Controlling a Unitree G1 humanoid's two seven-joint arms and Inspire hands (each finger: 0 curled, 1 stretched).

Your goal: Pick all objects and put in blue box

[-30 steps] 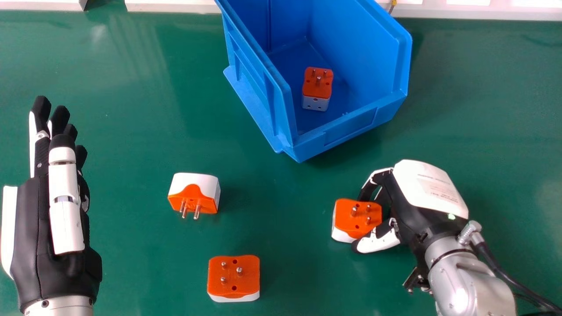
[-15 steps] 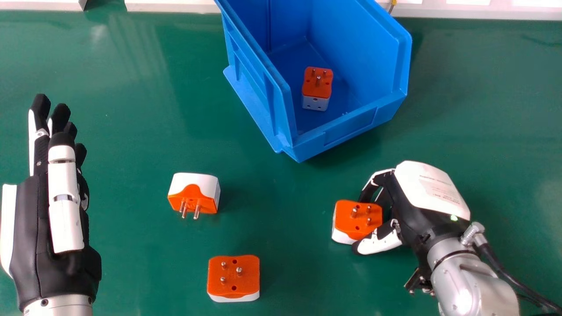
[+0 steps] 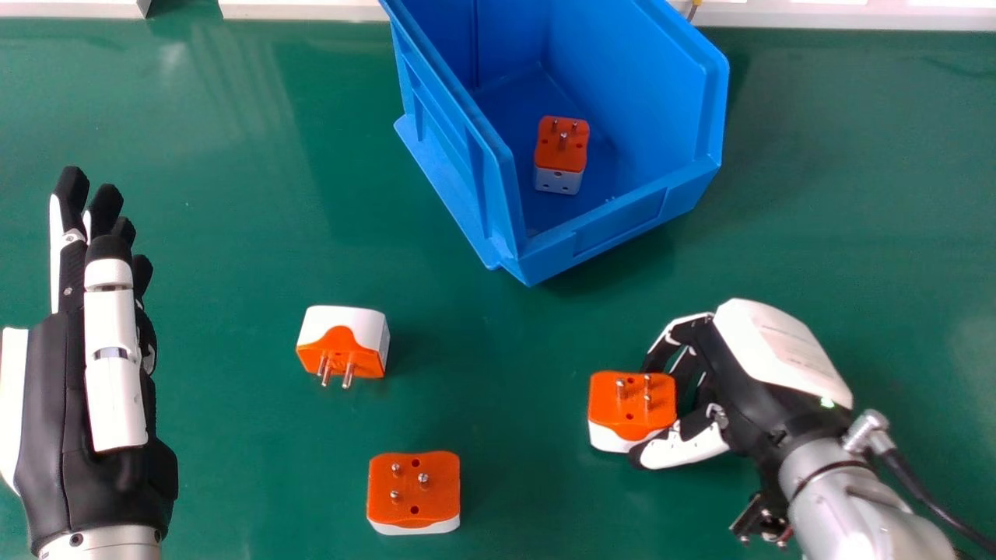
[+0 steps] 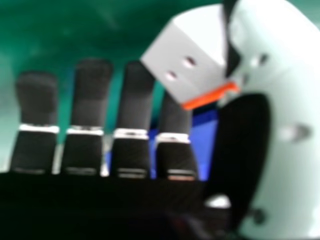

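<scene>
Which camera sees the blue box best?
The head view: it looks right into the blue box, so you can spot the orange and white plug inside. In the right hand view, blue patches, probably the box, peek past the right hand.

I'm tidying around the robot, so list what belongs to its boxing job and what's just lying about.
Job:
- blue box
- adapter inside it
- adapter gripped by the right hand
- tipped adapter
- pins-up adapter nearest the robot

Lying about:
- white pieces along the far edge
</scene>
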